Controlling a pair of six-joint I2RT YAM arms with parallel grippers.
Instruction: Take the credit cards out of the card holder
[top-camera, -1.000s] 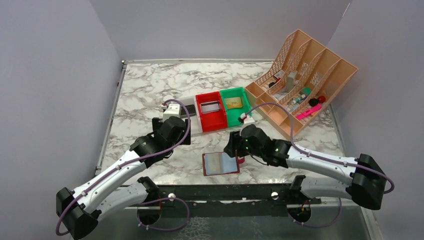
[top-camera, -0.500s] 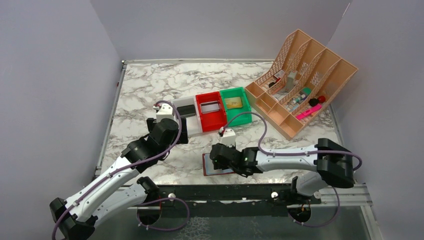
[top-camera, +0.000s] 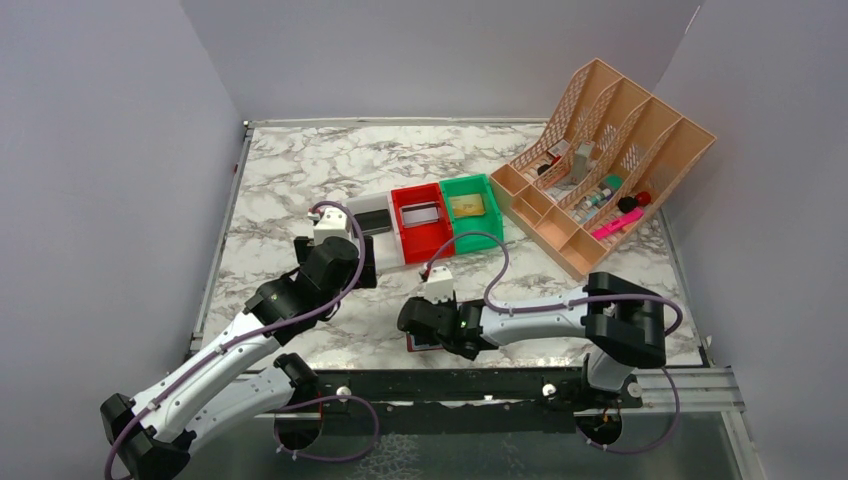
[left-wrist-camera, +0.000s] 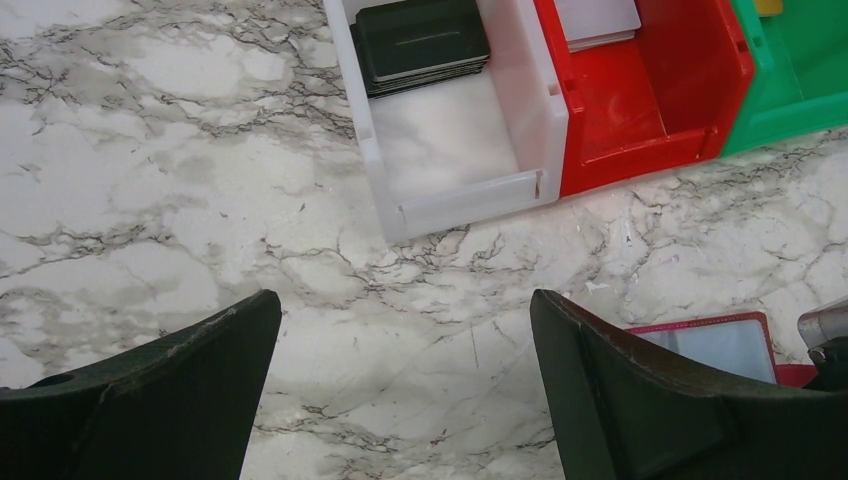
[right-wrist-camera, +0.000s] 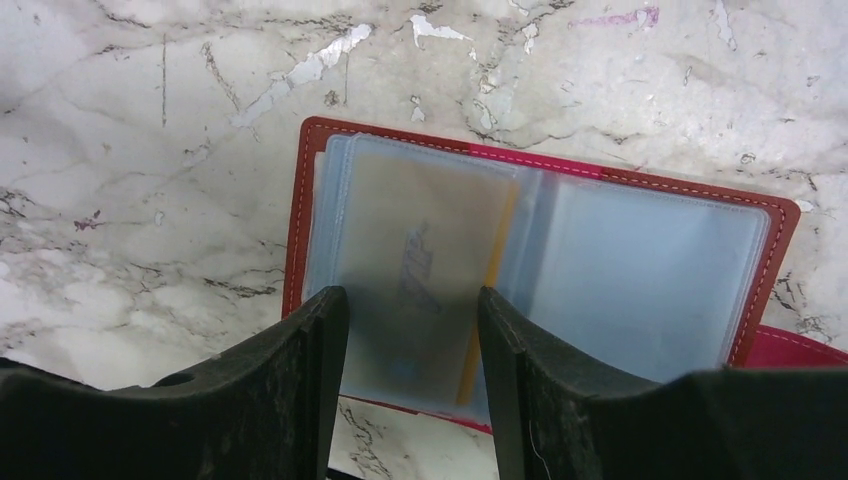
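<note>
Card holder (right-wrist-camera: 640, 270) open flat on marble table (left-wrist-camera: 150, 180) near front edge, right gripper (right-wrist-camera: 412, 300) over it
Right fingers (right-wrist-camera: 300, 380) half-spread, straddling one sleeve with gold card (right-wrist-camera: 420, 220) inside; contact unclear. Left gripper (left-wrist-camera: 405, 300) spread wide, hovering just short of white bin (left-wrist-camera: 470, 190) holding black cards (left-wrist-camera: 422, 40); grey card (left-wrist-camera: 598, 20) in red bin (left-wrist-camera: 650, 130) beside it
</note>
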